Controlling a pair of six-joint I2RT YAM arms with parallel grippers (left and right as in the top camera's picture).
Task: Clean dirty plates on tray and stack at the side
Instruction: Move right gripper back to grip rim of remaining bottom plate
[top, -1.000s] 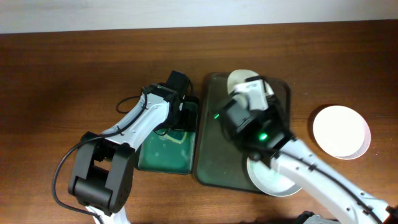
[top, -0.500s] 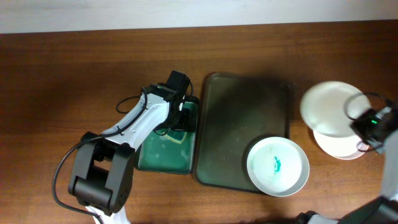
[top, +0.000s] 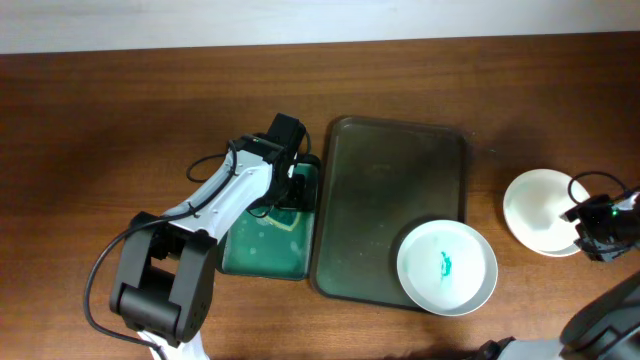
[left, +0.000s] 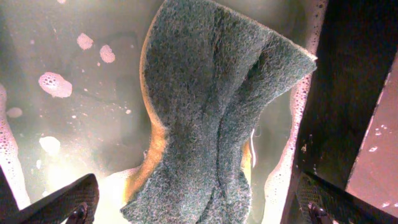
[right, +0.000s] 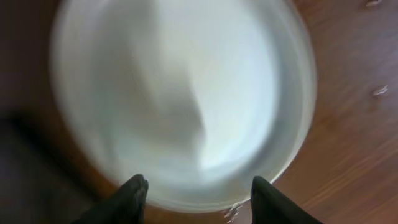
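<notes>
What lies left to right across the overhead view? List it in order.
Green plastic tub of soapy water → dark rectangular tray → clean white round plate on the wood at the side.

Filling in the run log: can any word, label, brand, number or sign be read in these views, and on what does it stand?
None can be read.
No text shows on the tray, the dirty plate, the clean white plate, the green basin or the sponge.
The teal mark on the dirty plate is a smear, not writing.
The right wrist view is blurred, and nothing is legible there.
</notes>
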